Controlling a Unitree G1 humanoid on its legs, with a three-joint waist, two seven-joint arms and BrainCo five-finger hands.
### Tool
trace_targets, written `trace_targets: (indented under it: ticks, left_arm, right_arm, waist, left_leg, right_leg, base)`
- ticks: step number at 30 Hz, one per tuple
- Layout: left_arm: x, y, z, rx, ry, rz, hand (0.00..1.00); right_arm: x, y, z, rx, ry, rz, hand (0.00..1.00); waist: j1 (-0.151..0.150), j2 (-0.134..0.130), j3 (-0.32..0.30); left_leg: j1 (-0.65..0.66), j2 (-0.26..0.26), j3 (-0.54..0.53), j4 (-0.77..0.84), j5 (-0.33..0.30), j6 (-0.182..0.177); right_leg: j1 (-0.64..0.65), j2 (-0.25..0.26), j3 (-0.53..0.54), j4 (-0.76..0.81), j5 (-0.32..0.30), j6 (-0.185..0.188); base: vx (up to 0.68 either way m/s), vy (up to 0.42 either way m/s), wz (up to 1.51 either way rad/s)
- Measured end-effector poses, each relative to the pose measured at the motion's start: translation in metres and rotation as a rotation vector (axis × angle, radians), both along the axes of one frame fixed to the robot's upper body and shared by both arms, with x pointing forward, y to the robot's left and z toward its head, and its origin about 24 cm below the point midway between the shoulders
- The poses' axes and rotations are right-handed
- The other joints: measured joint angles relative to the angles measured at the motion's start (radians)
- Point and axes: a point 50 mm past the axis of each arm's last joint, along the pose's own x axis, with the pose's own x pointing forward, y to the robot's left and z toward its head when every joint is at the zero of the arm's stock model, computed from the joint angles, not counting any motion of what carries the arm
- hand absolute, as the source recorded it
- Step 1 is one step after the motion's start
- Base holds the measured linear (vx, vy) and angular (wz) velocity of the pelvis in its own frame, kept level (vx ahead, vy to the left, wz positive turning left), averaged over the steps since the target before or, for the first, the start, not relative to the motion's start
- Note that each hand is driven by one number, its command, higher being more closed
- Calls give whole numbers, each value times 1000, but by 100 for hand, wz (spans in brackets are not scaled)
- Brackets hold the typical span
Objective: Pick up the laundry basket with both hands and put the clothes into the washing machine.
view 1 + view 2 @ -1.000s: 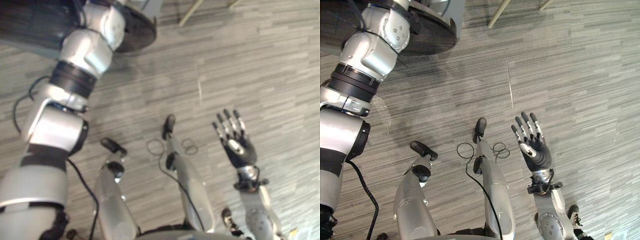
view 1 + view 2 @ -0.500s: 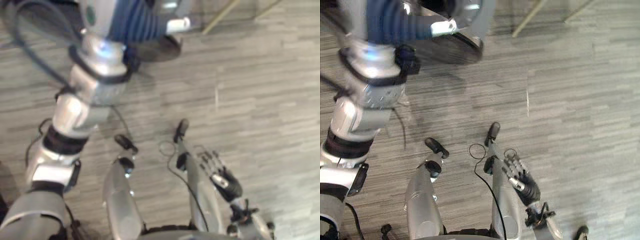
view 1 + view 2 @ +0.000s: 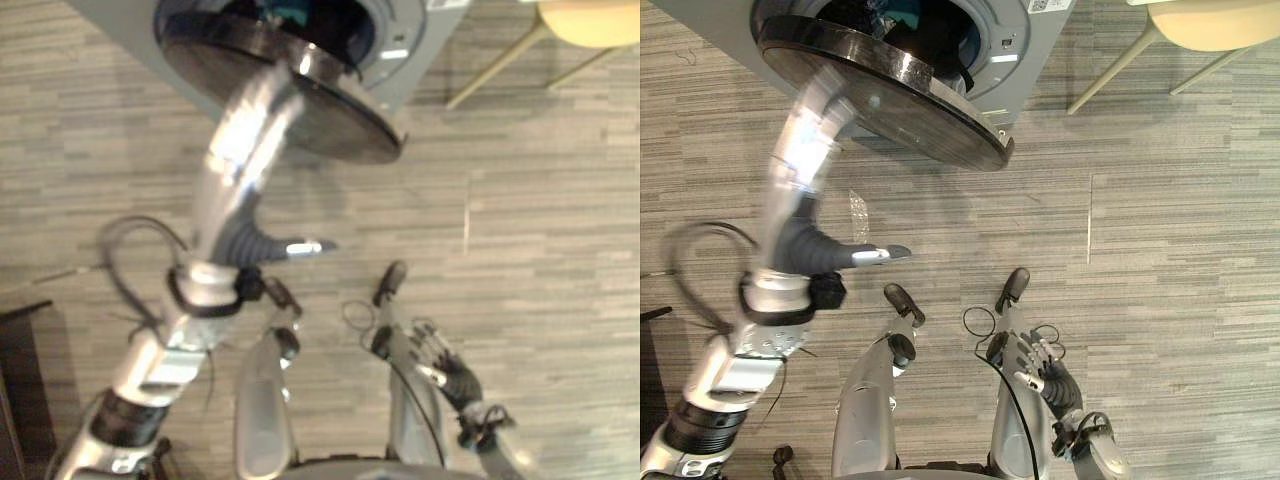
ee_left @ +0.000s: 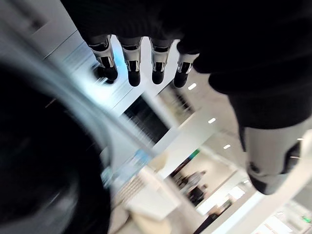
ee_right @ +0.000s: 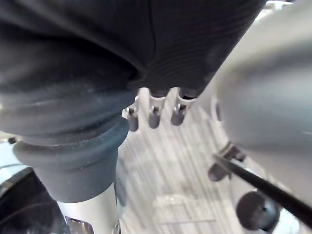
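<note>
With the left robot hand open beside the grey washing machine's round dark door and the right robot hand open low, steer clear of that door.

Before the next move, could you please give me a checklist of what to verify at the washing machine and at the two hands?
1. Door of the washing machine open: ok; it hangs wide open.
2. Left hand free: ok; fingers straight, raised toward the door, holding nothing.
3. Right hand free: ok; low down, fingers relaxed, empty.
4. Clothes in the drum: cannot tell; a teal piece lies in the dark opening.
5. Chair out of the way: ok; it stands to the right of the machine, apart from both hands.
</note>
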Motion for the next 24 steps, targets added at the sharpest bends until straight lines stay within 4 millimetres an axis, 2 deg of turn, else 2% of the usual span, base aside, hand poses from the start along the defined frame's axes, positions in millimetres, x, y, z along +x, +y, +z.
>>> trace_targets:
  ticks: [1,3,5,6,8,10,12,13,14,16,17,19,20,22,24]
  left_arm:
    - [6,1,-12,27,69,12,0]
    - [24,-1,-51,130,275,24,0]
    - [39,-13,-61,258,330,10,0]
    - [44,-17,-61,291,332,9,0]
    - [64,-22,-50,345,317,31,0]
    - [100,-13,-15,419,255,149,0]
    - [116,-4,11,443,215,222,0]
    - [125,4,31,455,177,272,0]
    - [128,6,41,457,158,296,0]
    - [136,18,75,480,93,367,0]
    - [136,20,81,467,77,385,0]
    - [135,27,109,411,-10,437,0]
    - [133,32,128,355,-79,466,0]
    - [129,41,147,306,-163,515,0]
    - [127,47,158,292,-198,545,0]
  right_arm:
    - [3,-1,5,1,-25,-5,0]
    - [11,-3,26,-2,-111,-6,0]
    - [14,-4,39,9,-159,4,0]
    - [15,-5,42,13,-171,6,0]
    - [17,-5,51,26,-203,14,0]
    - [21,-8,66,48,-262,13,0]
    - [24,-10,70,52,-273,10,0]
    - [26,-11,72,67,-279,6,0]
    - [26,-11,72,75,-280,5,0]
    - [27,-10,76,108,-293,5,0]
    - [27,-9,77,116,-300,4,0]
    - [28,-6,82,146,-326,3,0]
    - [29,-3,85,183,-353,-6,0]
    - [29,3,89,219,-383,-14,0]
    - [29,8,90,238,-388,-7,0]
  waist:
    - [0,0,0]
    - [-1,-2,1]
    - [-1,-9,4]
    - [-2,-10,5]
    - [-5,-29,1]
    - [-19,-72,6]
    - [-36,-91,15]
    - [-46,-99,18]
    - [-46,-103,20]
    - [-45,-107,22]
    - [-45,-107,22]
    - [-41,-107,22]
    - [-43,-107,22]
    - [-47,-107,23]
    - [-50,-107,23]
  left_leg:
    - [-1,1,5,0,0,0]
    - [-3,6,18,4,-2,1]
    - [-8,20,28,18,-8,1]
    - [-12,27,29,22,-9,1]
    - [-29,46,41,31,-11,1]
    - [-63,71,65,34,-8,-2]
    - [-82,93,66,55,-7,-1]
    - [-97,115,65,76,-9,-3]
    - [-103,125,65,87,-13,-8]
    - [-126,160,63,115,-23,-19]
    - [-131,163,63,114,-23,-19]
    - [-156,180,63,118,-21,-20]
    - [-170,180,63,119,-19,-22]
    - [-180,183,68,127,-20,-22]
    - [-180,188,72,127,-20,-22]
  right_leg:
    - [0,1,0,-5,2,3]
    - [-2,4,6,-17,8,10]
    - [-7,12,13,-18,10,12]
    - [-9,17,14,-19,11,13]
    - [-31,27,29,-29,14,20]
    - [-76,51,45,-46,22,31]
    - [-90,65,47,-47,27,29]
    - [-100,77,48,-45,39,22]
    - [-104,85,50,-46,44,19]
    - [-120,111,66,-45,52,27]
    - [-124,115,68,-45,52,27]
    - [-153,130,86,-46,70,53]
    - [-167,131,97,-45,70,53]
    - [-180,132,108,-45,70,53]
    - [-183,138,121,-46,79,66]
  base:
    - [-31,-21,-3]
    - [-21,-28,-7]
    - [-4,-43,-14]
    - [-2,-55,-20]
    - [-2,-45,-28]
    - [6,-81,-38]
    - [11,-75,-22]
    - [19,-72,-20]
    - [32,-70,-22]
    - [40,-64,-22]
    - [41,-58,-18]
    - [41,-47,-14]
    - [34,-25,-8]
    - [23,-24,-7]
    - [6,-19,-14]
